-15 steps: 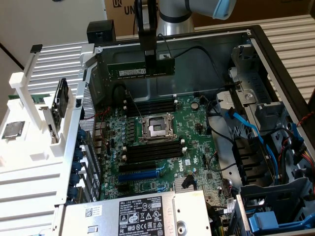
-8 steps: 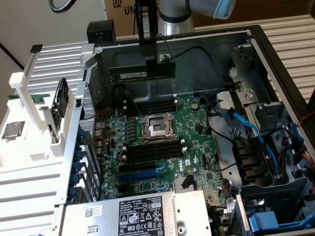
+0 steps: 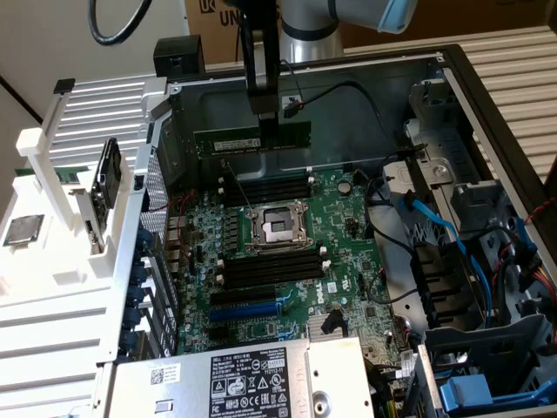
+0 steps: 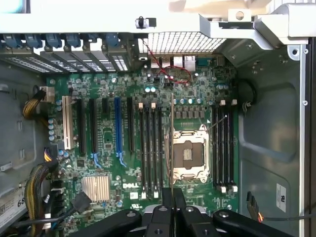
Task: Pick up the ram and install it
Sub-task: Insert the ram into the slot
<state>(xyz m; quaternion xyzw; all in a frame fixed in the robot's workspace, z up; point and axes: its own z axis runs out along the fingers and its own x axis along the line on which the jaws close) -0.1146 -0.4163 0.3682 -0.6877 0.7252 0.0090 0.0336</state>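
The ram [image 3: 222, 142] is a long green stick with a pale sticker, and it hangs level in the air above the far part of the motherboard [image 3: 348, 261]. My gripper [image 3: 267, 132] is shut on the stick's middle from above. In the wrist view the ram [image 4: 171, 143] appears edge-on as a thin line running out from between my fingertips [image 4: 167, 200], over the processor socket [image 4: 188, 155]. Black memory slots with white end clips lie on both sides of the socket [image 3: 277, 226]: one bank [image 3: 265, 187] farther back, another [image 3: 270, 266] nearer.
The case's metal back wall [image 3: 348, 104] stands just behind the ram. Blue and black cables [image 3: 435, 226] and a drive cage [image 3: 487, 348] crowd the exterior view's right. The power supply [image 3: 252, 374] sits in front. A white rack [image 3: 52, 261] at the exterior view's left holds a silver processor chip [image 3: 22, 229].
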